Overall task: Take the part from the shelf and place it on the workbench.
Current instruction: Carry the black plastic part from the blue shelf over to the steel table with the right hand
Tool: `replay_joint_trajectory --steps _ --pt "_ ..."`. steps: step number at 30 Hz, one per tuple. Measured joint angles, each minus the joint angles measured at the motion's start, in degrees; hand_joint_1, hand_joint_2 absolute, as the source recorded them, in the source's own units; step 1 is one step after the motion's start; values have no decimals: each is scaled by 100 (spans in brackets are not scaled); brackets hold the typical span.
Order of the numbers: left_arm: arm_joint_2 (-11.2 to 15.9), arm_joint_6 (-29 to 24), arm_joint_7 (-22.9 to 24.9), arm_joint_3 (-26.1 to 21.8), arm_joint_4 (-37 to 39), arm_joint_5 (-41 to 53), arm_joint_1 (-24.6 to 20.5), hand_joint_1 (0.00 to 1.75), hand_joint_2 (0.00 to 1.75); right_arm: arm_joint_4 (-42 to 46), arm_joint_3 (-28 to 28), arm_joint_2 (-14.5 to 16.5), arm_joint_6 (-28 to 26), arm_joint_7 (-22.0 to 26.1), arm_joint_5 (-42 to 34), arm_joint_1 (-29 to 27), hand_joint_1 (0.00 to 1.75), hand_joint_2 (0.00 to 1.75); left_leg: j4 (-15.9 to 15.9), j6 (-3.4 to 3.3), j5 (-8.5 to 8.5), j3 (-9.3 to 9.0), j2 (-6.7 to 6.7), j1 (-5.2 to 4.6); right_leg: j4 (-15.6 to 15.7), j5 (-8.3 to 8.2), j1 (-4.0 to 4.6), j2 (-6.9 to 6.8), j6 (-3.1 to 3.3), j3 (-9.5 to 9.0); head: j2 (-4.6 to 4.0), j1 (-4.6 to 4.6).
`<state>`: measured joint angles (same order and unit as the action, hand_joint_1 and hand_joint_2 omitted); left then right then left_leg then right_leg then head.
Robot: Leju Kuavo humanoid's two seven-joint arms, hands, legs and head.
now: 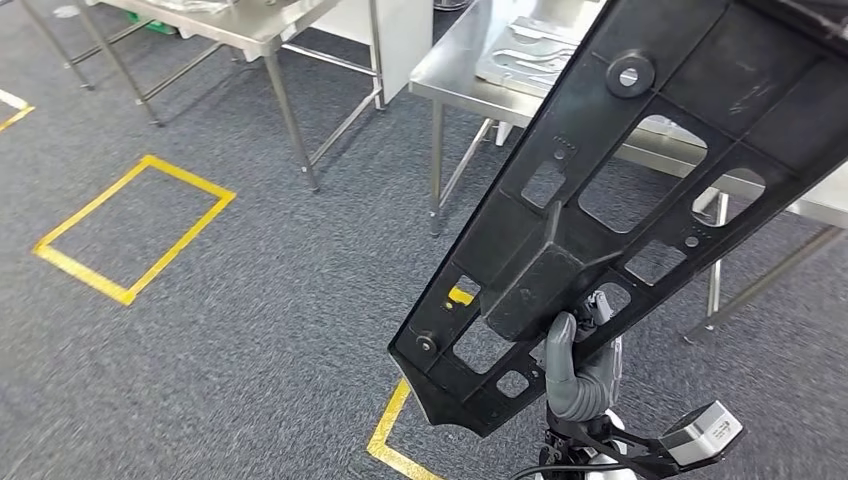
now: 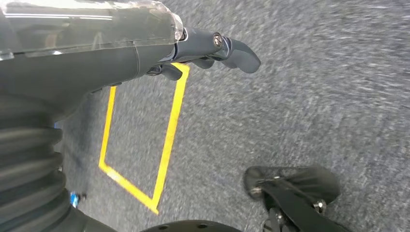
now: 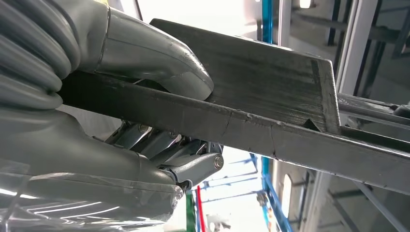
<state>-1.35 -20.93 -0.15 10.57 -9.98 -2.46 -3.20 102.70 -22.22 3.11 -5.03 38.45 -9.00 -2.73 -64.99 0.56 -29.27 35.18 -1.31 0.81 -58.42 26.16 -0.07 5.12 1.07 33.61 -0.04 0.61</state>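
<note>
the black part (image 1: 620, 190) is gripped near its lower end by the right hand (image 1: 580, 365), thumb on one face and fingers underneath, held up tilted. left hand (image 2: 212, 48) is hung over carpet, fingers open, nothing held. the steel workbench (image 1: 450, 75) is seen further back.

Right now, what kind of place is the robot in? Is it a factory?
Probably a workshop or factory test area. There are bare steel tables, yellow tape squares marked on the grey carpet floor, and the right hand holds a big black plastic part, with another pressed metal part lying on a table.
</note>
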Motion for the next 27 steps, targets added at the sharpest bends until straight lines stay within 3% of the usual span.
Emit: replay_joint_trajectory --steps 2,3,5,7,9,11,12,13,14,16,18,20,21,23,25,26,27 --pt "5 -2 4 -2 1 2 -11 0 175 22 -1 -16 8 4 12 -4 175 175 526 -39 178 -223 -158 -7 -40 21 -7 121 -51 24 0 1" --pt "5 0 8 -2 2 9 -23 0 175 45 -1 -22 15 7 22 -16 175 175 581 -57 158 -249 -185 -16 -45 21 -15 164 -83 40 0 1" --pt "-10 4 3 -2 0 26 -54 0 175 112 -1 -34 35 10 53 -64 175 175 619 -115 187 -269 -90 -22 -39 13 -27 241 -154 57 0 -2" --pt "-29 7 -32 -3 -2 29 -60 0 175 192 -1 -47 68 12 97 -138 175 175 676 -189 211 -302 34 -8 -186 122 -12 52 -217 120 0 18" --pt "-36 14 -95 -4 -3 27 -32 0 175 260 -1 -56 109 15 143 -202 175 175 708 -237 217 -317 168 -9 -747 438 -13 -299 -268 391 0 44" --pt "-38 26 -159 -4 -3 22 -3 0 175 303 -1 -58 168 34 192 -289 175 175 705 -248 199 -317 308 -19 -1444 721 -40 -453 -307 752 0 54" --pt "-38 32 -182 -4 -2 21 6 0 175 316 0 -59 212 54 217 -343 175 175 704 -247 186 -322 378 -21 -1595 732 -51 -477 -316 836 0 55" --pt "-38 33 -200 -4 -2 19 9 0 175 326 2 -59 266 79 241 -393 175 175 703 -240 172 -333 449 -21 -1525 632 -59 -496 -316 805 0 55" --pt "-38 34 -214 -4 -2 19 9 0 175 334 5 -60 324 100 266 -429 175 175 703 -229 156 -353 515 -23 -1223 447 -60 -534 -302 649 0 56" --pt "-38 33 -232 -5 -2 17 8 0 175 361 23 -56 424 119 314 -472 175 175 705 -191 119 -407 633 -36 -405 106 -16 -784 -237 210 0 54" --pt "-37 33 -242 -7 -2 14 8 0 175 395 50 -36 503 123 359 -498 175 175 710 -134 83 -449 743 -52 5 7 45 -945 -167 6 0 53" --pt "-37 34 -245 -8 -2 14 1 0 175 418 79 -7 551 128 388 -536 175 175 736 -74 58 -498 868 -65 42 9 60 -825 -119 15 0 52" --pt "-35 36 -248 -8 -4 15 -6 0 175 431 96 9 564 131 400 -563 175 175 722 -43 27 -519 847 -61 73 -6 41 -751 -94 -1 0 51" --pt "-30 39 -255 -9 -6 15 -12 0 175 460 126 51 594 138 414 -590 175 175 429 3 -186 -427 582 -46 135 -41 -11 -610 -40 -45 0 38" --pt "-27 47 -260 -9 -7 15 3 0 175 475 146 97 619 148 423 -597 175 175 -311 27 -564 -77 257 -21 147 -48 -35 -475 -10 -62 -1 17" --pt "-27 51 -260 -9 -7 15 13 0 175 475 154 114 626 151 427 -603 175 175 -686 37 -703 116 197 -18 144 -45 -33 -399 -4 -62 -1 10" --pt "-27 53 -260 -9 -7 14 18 0 175 475 163 125 631 152 431 -613 175 175 -912 45 -735 246 176 -17 138 -41 -32 -314 -2 -67 -1 9"
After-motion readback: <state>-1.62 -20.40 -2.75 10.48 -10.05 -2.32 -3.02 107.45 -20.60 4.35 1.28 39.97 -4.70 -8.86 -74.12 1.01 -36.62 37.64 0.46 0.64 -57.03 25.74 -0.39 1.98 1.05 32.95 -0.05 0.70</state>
